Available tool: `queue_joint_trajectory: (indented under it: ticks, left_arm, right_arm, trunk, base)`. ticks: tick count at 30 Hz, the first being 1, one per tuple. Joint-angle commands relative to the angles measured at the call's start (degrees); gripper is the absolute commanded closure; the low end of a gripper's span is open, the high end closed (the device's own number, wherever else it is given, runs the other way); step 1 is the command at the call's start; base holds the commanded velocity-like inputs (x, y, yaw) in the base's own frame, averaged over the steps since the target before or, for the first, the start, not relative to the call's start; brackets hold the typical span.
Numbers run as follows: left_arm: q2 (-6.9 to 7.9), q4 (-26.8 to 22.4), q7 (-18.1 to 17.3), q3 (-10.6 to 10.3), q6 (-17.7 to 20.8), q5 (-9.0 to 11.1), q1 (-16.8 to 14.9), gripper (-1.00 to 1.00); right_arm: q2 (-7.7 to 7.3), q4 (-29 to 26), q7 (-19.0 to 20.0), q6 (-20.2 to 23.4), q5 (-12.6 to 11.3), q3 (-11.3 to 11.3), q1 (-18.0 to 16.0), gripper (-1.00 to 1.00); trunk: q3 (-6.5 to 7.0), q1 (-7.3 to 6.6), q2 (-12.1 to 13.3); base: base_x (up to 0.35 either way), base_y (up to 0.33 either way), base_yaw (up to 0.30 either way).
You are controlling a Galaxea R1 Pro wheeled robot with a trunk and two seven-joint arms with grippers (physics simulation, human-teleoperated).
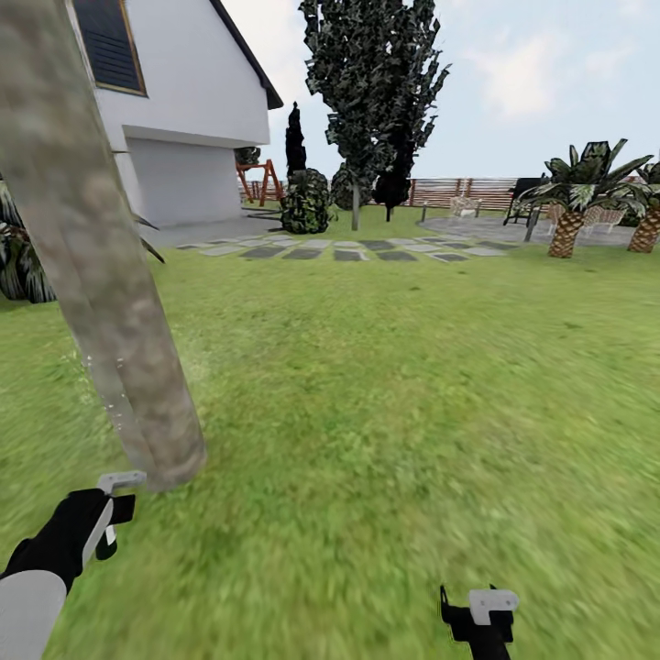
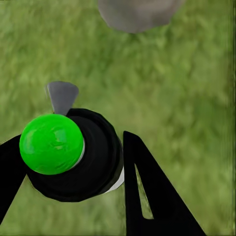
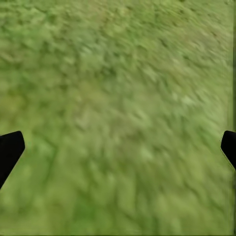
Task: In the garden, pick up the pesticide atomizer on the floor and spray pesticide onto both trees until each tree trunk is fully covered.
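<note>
My left jaws are closed around the pesticide atomizer, with its green ball top and grey nozzle. It is low by the foot of the tree trunk, near it but not touching. My right jaws are spread wide with nothing in them, over the grass floor.
</note>
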Motion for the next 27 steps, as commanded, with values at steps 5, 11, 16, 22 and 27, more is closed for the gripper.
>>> queue_joint_trajectory:
  ticks: [5,11,16,22,27]
  left_arm:
    - [0.00,-0.04,0.06,0.02,0.05,0.04,0.00,1.00]
    - [-0.03,-0.08,0.08,-0.01,0.06,0.10,0.00,1.00]
    - [-0.16,-0.09,0.08,-0.03,0.06,0.17,0.00,1.00]
    - [-0.17,-0.09,0.09,-0.03,0.06,0.17,0.00,1.00]
    - [-0.17,-0.09,0.08,-0.03,0.06,0.14,0.00,1.00]
  right_arm:
    - [-0.01,0.00,0.00,0.00,0.00,0.00,0.00,-1.00]
    - [-0.01,0.00,0.00,0.00,0.00,0.00,0.00,-1.00]
    - [0.06,0.00,0.00,0.00,0.00,0.00,0.00,-1.00]
    - [0.08,0.00,0.00,0.00,0.00,0.00,0.00,-1.00]
    - [0.08,0.00,0.00,0.00,0.00,0.00,0.00,-1.00]
  trunk:
    - [0.00,0.00,0.00]
    - [0.00,0.00,0.00]
    - [0.00,0.00,0.00]
    - [0.00,0.00,0.00]
    - [0.00,0.00,0.00]
  base:
    - [0.224,-0.202,0.000]
    - [0.260,-0.171,0.001]
    - [0.239,-0.183,0.171]
    - [0.162,-0.233,0.274]
    - [0.151,-0.242,0.277]
